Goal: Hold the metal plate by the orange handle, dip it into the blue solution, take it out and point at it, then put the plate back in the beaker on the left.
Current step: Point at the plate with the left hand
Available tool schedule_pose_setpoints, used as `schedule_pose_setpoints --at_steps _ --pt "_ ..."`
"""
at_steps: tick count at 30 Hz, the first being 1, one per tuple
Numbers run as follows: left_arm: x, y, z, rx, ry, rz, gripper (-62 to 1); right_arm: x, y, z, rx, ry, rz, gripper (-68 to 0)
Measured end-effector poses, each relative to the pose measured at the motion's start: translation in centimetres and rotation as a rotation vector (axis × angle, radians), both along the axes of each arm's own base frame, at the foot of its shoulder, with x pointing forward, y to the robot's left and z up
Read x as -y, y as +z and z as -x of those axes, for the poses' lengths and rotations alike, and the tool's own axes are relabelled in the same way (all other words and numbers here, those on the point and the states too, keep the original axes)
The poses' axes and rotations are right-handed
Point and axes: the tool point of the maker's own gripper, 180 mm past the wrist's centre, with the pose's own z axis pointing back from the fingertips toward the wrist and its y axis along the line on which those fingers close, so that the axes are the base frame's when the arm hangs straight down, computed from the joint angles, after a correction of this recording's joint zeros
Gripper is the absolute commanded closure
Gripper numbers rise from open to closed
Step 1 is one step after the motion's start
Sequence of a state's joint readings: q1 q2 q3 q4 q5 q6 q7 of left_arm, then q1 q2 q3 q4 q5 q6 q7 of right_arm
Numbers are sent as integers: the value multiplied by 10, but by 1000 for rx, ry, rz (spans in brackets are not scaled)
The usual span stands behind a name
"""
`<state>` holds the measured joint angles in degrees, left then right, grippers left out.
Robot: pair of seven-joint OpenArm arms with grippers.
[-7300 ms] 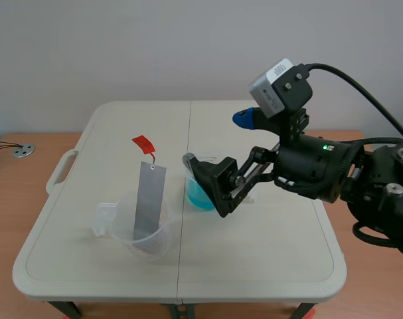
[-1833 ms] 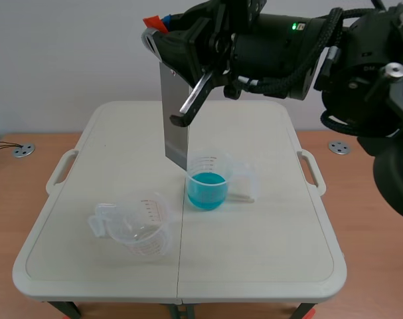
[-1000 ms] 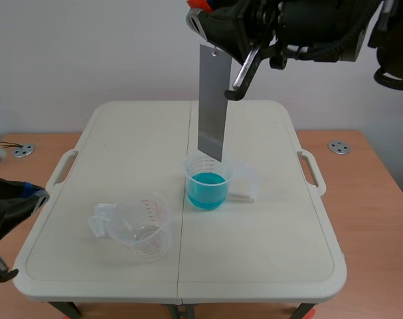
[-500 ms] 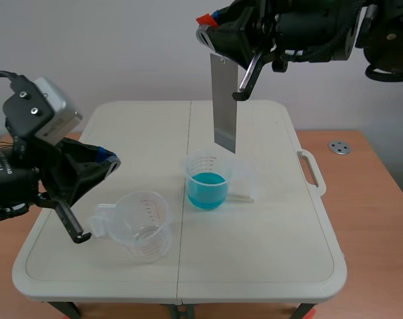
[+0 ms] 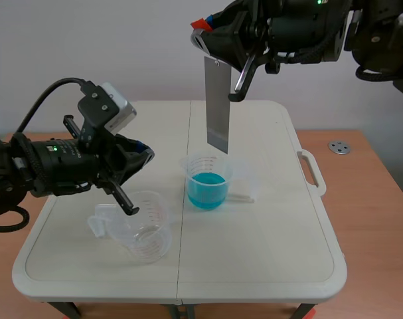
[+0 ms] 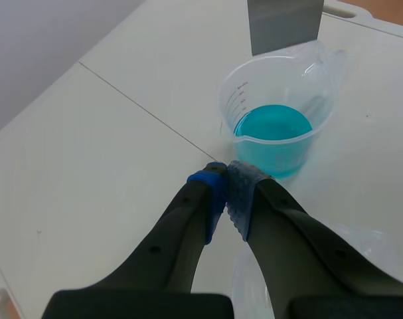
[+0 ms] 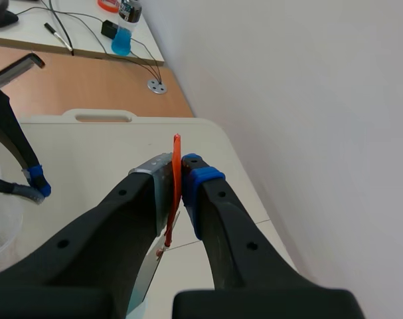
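The right gripper (image 7: 179,164) pinches the orange handle (image 7: 176,174), the metal plate (image 5: 217,106) hanging upright above the blue solution beaker (image 5: 207,183), while the left gripper (image 6: 226,174), fingers pressed together and empty, sits beside the empty clear beaker.

Soft, even light is coming from above and making the pale desk (image 5: 267,239) look bright. Faint shadows are lying just under things. In the left wrist view the fingers (image 6: 188,226) are looking a bit soft toward 6 o'clock.

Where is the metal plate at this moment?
In the scene view, the metal plate hangs from the right gripper by its orange handle, its lower edge just above the beaker of blue solution.
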<state>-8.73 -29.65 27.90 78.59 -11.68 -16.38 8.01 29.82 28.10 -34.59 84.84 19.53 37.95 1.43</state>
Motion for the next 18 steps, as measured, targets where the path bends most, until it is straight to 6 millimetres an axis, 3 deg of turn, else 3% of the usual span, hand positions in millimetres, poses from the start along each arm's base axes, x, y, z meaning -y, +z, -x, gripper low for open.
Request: schedule_pose_setpoints --at_steps 6,18 --pt "16 -11 -9 -11 -24 -13 -30 0 0 0 0 0 0 -13" --pt "31 0 -24 39 -46 1 -30 0 0 0 0 0 0 -13"
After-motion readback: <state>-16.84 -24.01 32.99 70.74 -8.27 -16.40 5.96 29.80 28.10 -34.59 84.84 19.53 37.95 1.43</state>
